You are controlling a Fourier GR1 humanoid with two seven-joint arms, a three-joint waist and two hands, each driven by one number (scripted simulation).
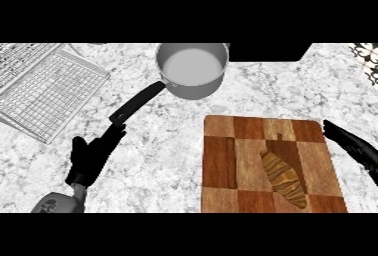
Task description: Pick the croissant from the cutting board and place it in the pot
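The croissant (284, 179) lies on the near right part of the cutting board (221, 165), nothing holding it. The right hand (353, 144), fingers straight, hovers at the board's right edge. It should probably come over the croissant's middle and close across its narrow width, then carry it to the pot (193, 67), far middle. The left hand (90, 155) rests open, near left.

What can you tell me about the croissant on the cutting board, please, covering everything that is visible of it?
The croissant is a long, tapered pastry, golden brown with darker stripes across its ridged surface, and it looks baked and whole. It lies flat on the right half of the checkered wooden cutting board, running diagonally from the middle of the board towards its lower right corner. Only the board touches it. The right hand is at the board's right edge, apart from the croissant, and nothing holds it.
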